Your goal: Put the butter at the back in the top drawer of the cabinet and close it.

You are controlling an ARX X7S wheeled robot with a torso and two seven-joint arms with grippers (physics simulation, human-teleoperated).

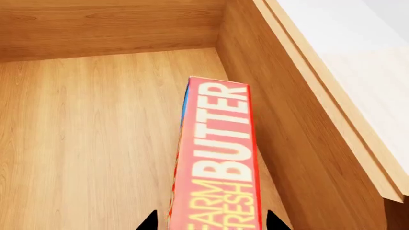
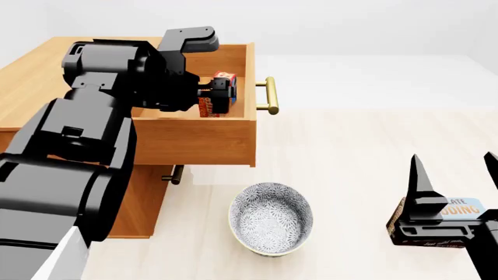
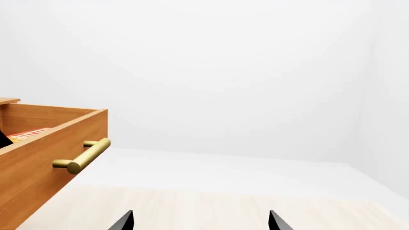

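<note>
The top drawer of the cabinet stands pulled out, its brass handle toward the open floor. My left gripper reaches into it and is open around the butter, a red and yellow box. In the left wrist view the butter lies lengthwise between my gripper's fingertips, over the drawer's wooden floor and near one side wall. My right gripper hangs open and empty at the lower right. The right wrist view shows this gripper facing the open floor and white wall, with the drawer's handle off to the left.
A patterned bowl stands on the pale floor in front of the cabinet. A dark chocolate pudding box lies under my right gripper. A lower drawer's handle pokes out below the open drawer.
</note>
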